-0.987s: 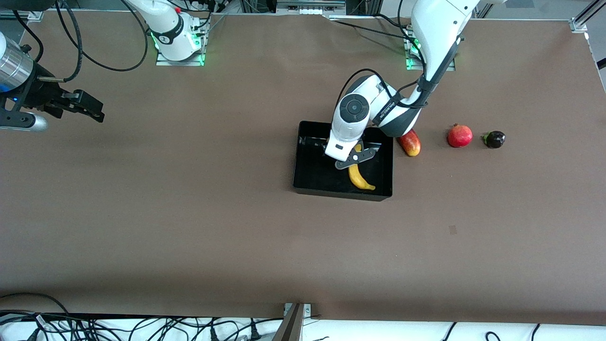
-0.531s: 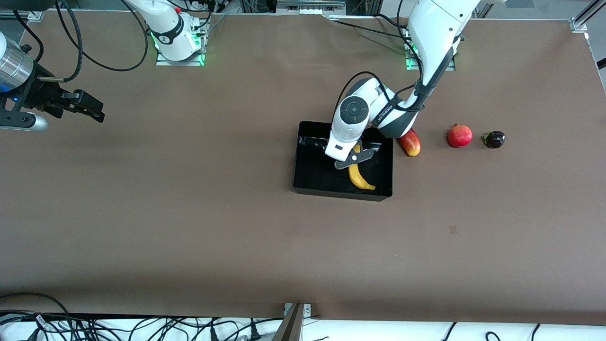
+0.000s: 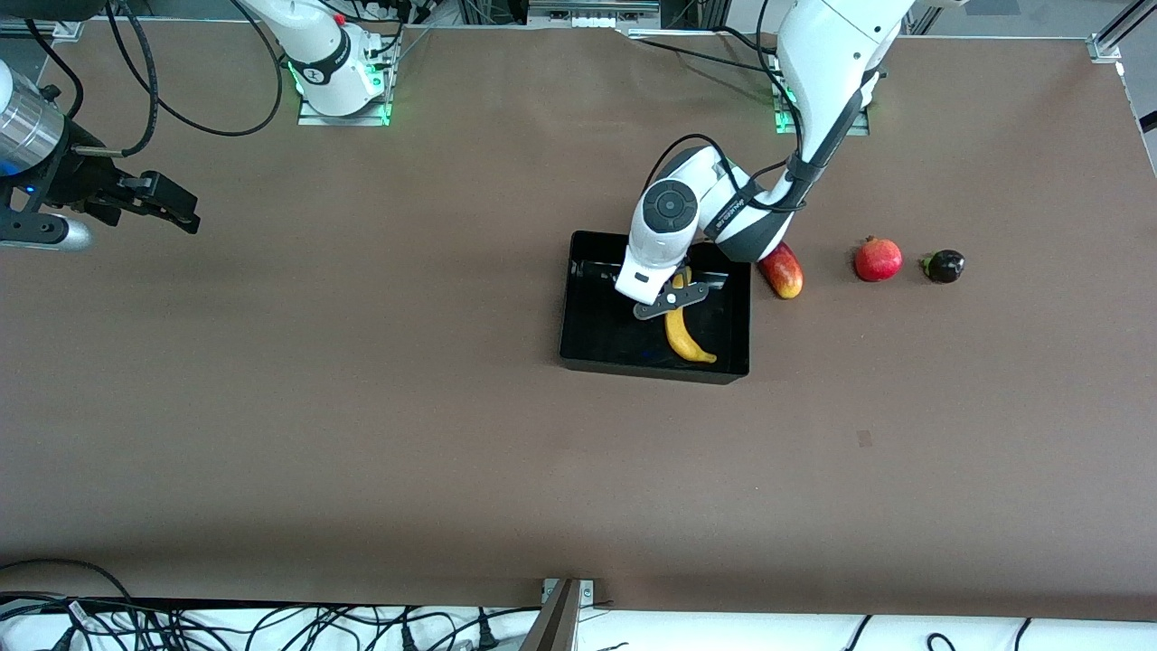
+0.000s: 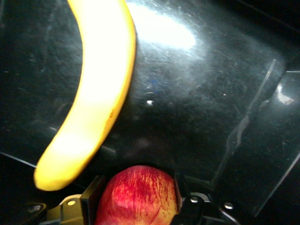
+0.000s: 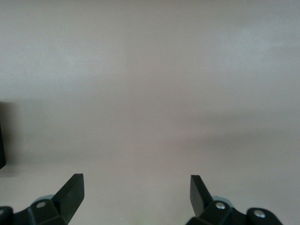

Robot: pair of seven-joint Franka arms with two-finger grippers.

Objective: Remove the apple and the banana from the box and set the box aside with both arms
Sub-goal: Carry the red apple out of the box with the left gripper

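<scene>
The black box (image 3: 578, 348) sits mid-table, also seen in the left wrist view (image 4: 211, 93). The yellow banana (image 3: 687, 342) lies in the box, also seen in the left wrist view (image 4: 98, 93). My left gripper (image 3: 670, 299) is low inside the box beside the banana. In the left wrist view it (image 4: 138, 183) is shut on the red apple with yellow patches (image 4: 138, 197). The apple is hidden under the hand in the front view. My right gripper (image 3: 176, 208) waits open and empty over bare table at the right arm's end, also seen in the right wrist view (image 5: 136, 185).
An oblong red-yellow mango-like fruit (image 3: 783, 271) lies just outside the box toward the left arm's end. A red pomegranate (image 3: 878, 259) and a small dark fruit (image 3: 945, 266) lie farther toward that end. Cables hang off the table's near edge.
My left hand has moved down slightly inside the box and closed its fingers on the apple. The banana and the right arm have not moved.
</scene>
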